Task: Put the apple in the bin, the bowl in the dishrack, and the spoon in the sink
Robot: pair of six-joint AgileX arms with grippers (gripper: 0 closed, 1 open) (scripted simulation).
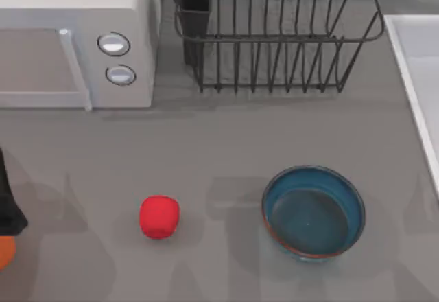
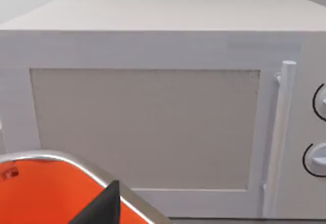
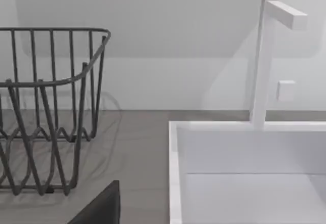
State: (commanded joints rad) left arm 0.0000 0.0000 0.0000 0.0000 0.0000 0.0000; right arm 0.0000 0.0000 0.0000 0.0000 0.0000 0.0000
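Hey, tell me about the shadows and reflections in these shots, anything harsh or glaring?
Top view: soft, even light; faint grey shadows on the table beside the apple and bowl, whose glaze shows a dull sheen. Left wrist view: a bright highlight along the bin's metal rim. Right wrist view: the dishrack and faucet cast pale shadows, no glare.

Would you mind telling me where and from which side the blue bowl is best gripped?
Probably the bowl is best taken by its thin rim, from straight above, one finger inside and one outside. It sits upright with its mouth open, too wide to span, and bare table surrounds it.
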